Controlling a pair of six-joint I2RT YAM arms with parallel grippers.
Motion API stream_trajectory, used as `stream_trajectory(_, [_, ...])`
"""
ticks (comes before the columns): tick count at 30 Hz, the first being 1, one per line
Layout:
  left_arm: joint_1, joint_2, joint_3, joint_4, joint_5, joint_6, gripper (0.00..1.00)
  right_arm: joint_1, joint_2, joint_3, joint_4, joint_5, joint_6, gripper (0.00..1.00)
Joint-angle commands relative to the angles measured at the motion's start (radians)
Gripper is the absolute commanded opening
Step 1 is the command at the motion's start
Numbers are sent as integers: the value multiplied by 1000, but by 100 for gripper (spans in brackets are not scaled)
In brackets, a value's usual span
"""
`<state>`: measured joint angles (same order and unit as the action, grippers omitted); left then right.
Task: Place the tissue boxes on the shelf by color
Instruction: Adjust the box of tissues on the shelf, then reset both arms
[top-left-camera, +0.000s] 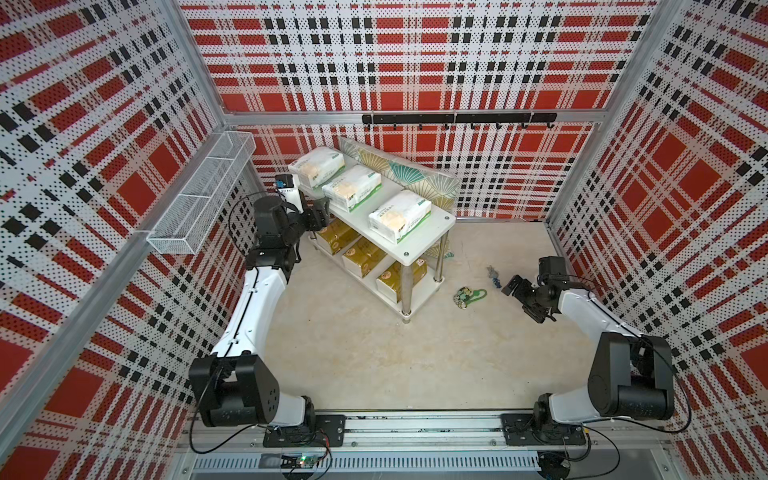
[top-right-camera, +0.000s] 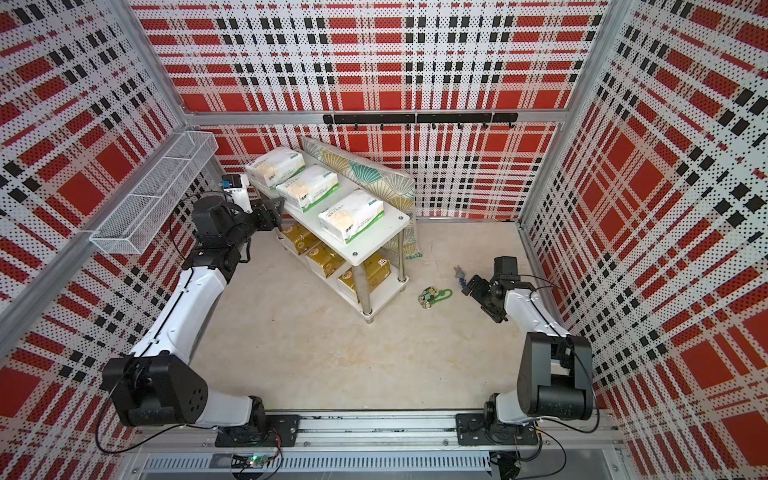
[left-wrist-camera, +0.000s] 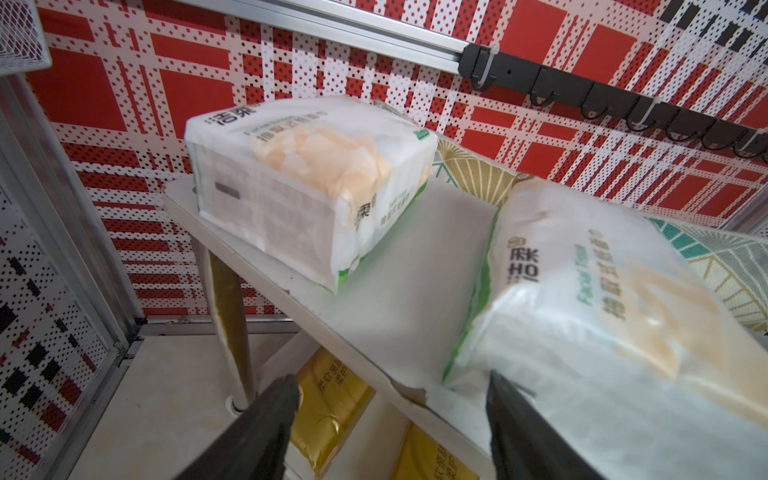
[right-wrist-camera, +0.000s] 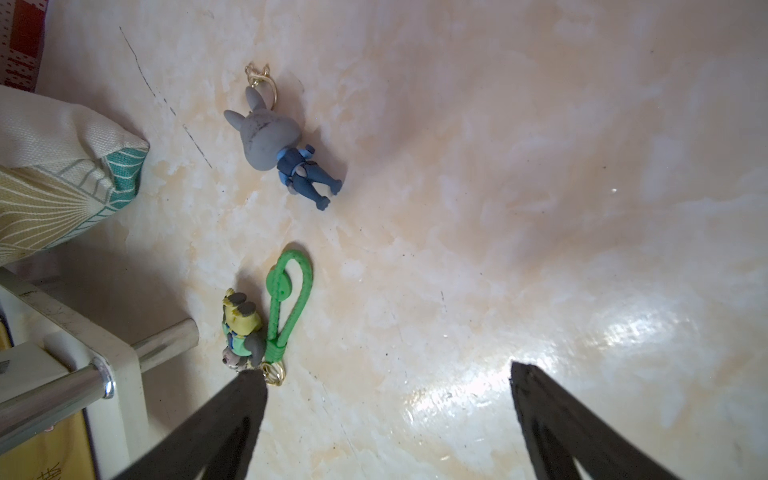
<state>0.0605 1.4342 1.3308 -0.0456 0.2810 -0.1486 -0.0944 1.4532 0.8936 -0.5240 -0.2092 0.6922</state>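
Observation:
Three white tissue boxes (top-left-camera: 316, 166) (top-left-camera: 352, 186) (top-left-camera: 400, 214) lie in a row on the shelf's top board (top-left-camera: 432, 235). On the lower board sit three gold tissue boxes (top-left-camera: 336, 237) (top-left-camera: 363, 255) (top-left-camera: 397, 277). My left gripper (top-left-camera: 326, 210) hovers at the shelf's near-left edge. In the left wrist view it (left-wrist-camera: 392, 386) is open with nothing between its fingers, one fingertip (left-wrist-camera: 505, 399) right beside the middle white pack (left-wrist-camera: 602, 332). My right gripper (top-left-camera: 518, 301) stands open low over the bare floor, right of the shelf.
A fan-patterned cushion (top-left-camera: 399, 174) leans behind the shelf. Two keychain figures lie on the floor by the right gripper, a green-looped one (right-wrist-camera: 249, 328) and a grey one (right-wrist-camera: 270, 133). A white wire basket (top-left-camera: 199, 199) hangs on the left wall and a black hook rail (top-left-camera: 457, 118) on the back wall.

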Motion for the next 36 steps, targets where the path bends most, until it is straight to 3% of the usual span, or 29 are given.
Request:
stream_trajectory(1, [6,7,26,33,9,-4,75,8,-9,-12,16,-2,-3,100])
stream_trajectory(15, [7,-131,10,-111,4,7,77,8,-2,1,20,11,-29,100])
stream_trajectory(22, [7,-221,-51,-260,-113,4,80,9,-16,50,11,87,-94,100])
stream_trajectory(26, [5,-247,-154,-289,-279,-6,81,22,-39,72,50,197,-176,100])
stream_trajectory(30, [8,-273,-329,-181,-425,-29,81,34,-73,43,175,287,-254,100])
stream_trajectory(36, [8,-402,-674,205,-551,-98,90,33,-152,-154,539,401,-400,100])
